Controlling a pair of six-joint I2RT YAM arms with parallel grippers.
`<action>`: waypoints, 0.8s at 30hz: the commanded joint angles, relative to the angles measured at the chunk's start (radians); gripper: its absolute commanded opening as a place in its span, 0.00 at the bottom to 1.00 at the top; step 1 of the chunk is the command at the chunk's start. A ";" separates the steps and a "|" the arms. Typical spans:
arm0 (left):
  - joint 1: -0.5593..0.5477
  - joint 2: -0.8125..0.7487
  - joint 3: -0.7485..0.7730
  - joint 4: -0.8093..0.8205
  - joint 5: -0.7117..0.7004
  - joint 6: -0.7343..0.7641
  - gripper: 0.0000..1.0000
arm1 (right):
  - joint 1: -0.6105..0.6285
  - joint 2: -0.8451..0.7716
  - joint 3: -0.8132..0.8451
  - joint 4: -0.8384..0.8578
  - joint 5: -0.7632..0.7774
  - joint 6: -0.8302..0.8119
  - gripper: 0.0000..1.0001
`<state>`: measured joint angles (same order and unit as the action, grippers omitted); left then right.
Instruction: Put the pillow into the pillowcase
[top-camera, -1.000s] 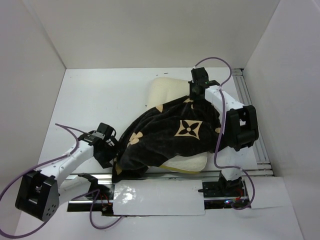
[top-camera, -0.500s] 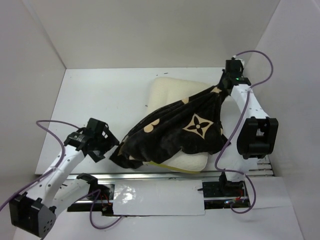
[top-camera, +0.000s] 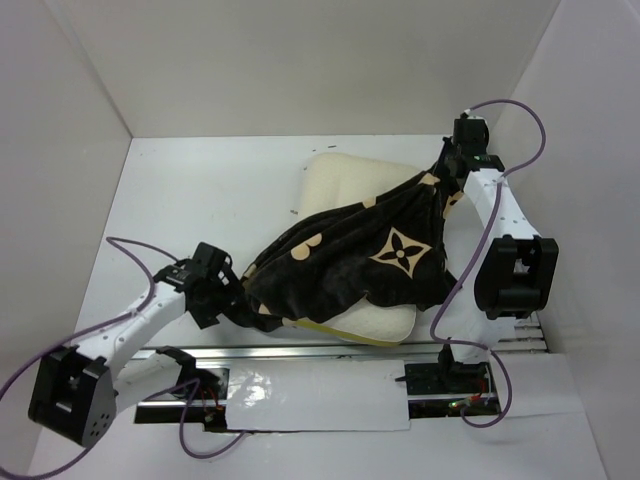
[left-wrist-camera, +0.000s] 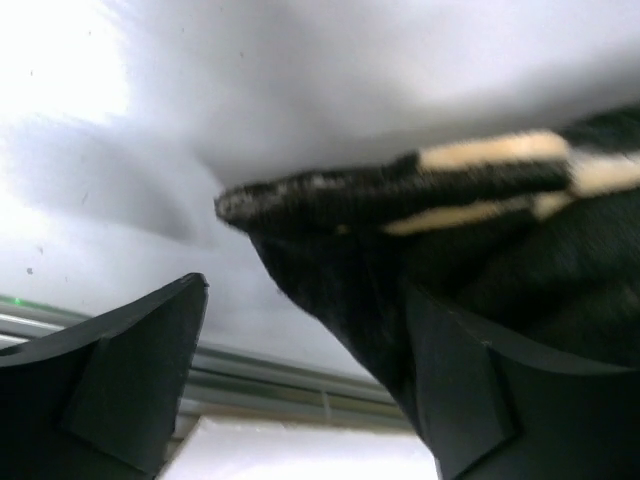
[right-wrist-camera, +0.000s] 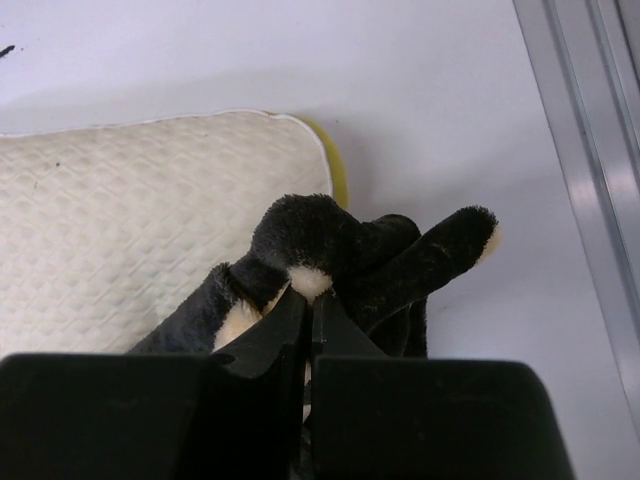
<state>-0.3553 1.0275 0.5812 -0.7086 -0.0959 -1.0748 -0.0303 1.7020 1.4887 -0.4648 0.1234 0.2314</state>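
Observation:
The cream-white pillow (top-camera: 340, 180) lies mid-table, mostly covered by the dark flower-printed pillowcase (top-camera: 350, 265), which is draped over it and stretched slantwise. My right gripper (top-camera: 447, 172) is at the far right, shut on a bunched edge of the pillowcase (right-wrist-camera: 380, 250). It holds that edge just past the pillow's corner (right-wrist-camera: 150, 220). My left gripper (top-camera: 232, 305) is at the pillowcase's near-left corner with its jaws wide open. In the left wrist view (left-wrist-camera: 305, 290) the dark fabric (left-wrist-camera: 480, 250) hangs against the inner side of the right finger (left-wrist-camera: 490, 400), not clamped.
A metal rail (top-camera: 330, 350) runs along the near edge, with a glossy white sheet (top-camera: 320, 390) in front of it. Another rail (top-camera: 500, 200) runs along the right side. White walls close in the table on three sides. Purple cables loop from both arms.
The right gripper pulled its pillowcase edge out to the far right corner, then stayed. The left gripper swung out to the left, then came back to the near-left corner.

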 joint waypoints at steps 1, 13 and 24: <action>-0.004 0.087 0.019 0.073 -0.047 -0.008 0.91 | 0.003 -0.022 0.041 0.072 -0.010 -0.018 0.00; -0.056 0.279 0.182 0.109 -0.195 -0.050 0.00 | -0.006 -0.114 0.030 0.129 -0.094 -0.032 0.00; -0.013 0.146 1.012 -0.029 -0.738 0.243 0.00 | -0.006 -0.286 0.300 0.129 0.023 -0.121 0.00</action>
<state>-0.3950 1.2709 1.4258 -0.7288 -0.5625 -0.9508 -0.0315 1.5410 1.6661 -0.4469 0.0566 0.1452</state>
